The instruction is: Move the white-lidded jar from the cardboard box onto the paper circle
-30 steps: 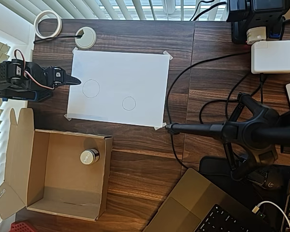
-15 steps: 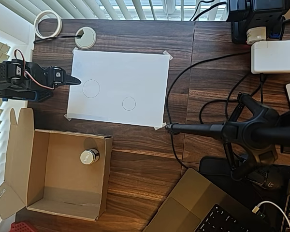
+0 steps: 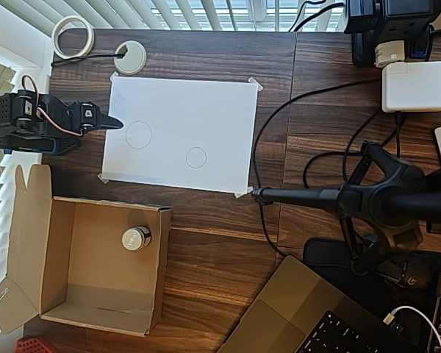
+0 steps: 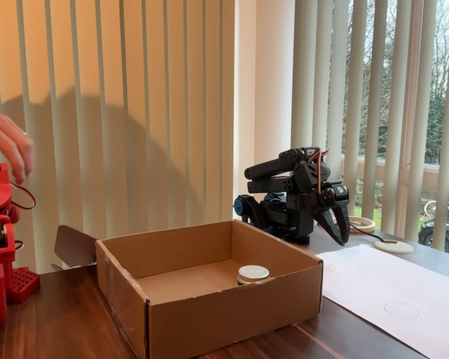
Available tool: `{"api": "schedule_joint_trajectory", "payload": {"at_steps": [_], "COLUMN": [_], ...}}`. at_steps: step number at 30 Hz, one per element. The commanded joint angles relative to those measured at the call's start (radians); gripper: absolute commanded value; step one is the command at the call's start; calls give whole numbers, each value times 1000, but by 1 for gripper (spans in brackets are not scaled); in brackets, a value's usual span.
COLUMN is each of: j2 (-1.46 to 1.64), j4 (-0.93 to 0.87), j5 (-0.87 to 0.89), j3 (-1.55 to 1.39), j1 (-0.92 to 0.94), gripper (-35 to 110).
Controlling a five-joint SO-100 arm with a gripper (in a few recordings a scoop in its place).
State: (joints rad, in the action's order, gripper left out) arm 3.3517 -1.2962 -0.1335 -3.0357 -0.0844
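**Jar waits in the box, arm folded away**

The jar [image 3: 136,238] sits upright on the box [image 3: 59,294] floor, near one wall, well apart from the gripper [image 3: 112,122]. The gripper hangs folded at the sheet's [image 3: 206,110] edge, fingers together and holding nothing. The circle [image 3: 196,157] is bare. The jar looks rigid, squat and probably light; its flat lid may be slick. Best hold, I judge: across the darker sides below the lid, coming from above to clear the walls.
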Motion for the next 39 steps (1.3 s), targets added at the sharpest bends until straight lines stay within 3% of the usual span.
{"api": "schedule_joint_trajectory", "payload": {"at_steps": [1,10,15,17,26,33,39], "j2": [63,63,63,63,2,-281,-606], "j4": [-32,-31,-28,-26,97,140,193], "j5": [-15,-15,-17,-17,-149,-241,-417], "j3": [14,14,12,12,80,341,588], "j1": [-6,-5,-8,-5,41,98,267], "gripper": [0,2,35,41,44,44,46]}}
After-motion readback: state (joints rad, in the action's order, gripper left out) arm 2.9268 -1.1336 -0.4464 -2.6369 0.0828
